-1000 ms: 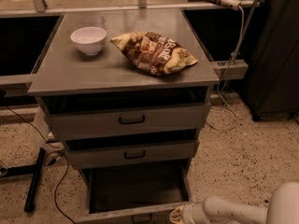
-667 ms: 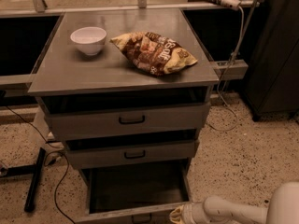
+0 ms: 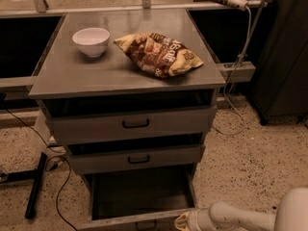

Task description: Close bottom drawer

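Grey bottom drawer (image 3: 120, 222), 1 hand (image 3: 186, 221) beside

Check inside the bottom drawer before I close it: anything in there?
The bottom drawer shows only bare floor where visible. Its rear is hidden under the middle drawer, so it cannot be checked. The tool sits by the front's right end.

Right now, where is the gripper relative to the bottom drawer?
The gripper is at the bottom edge of the camera view, just right of centre, by the right end of the front panel of the pulled-out bottom drawer.
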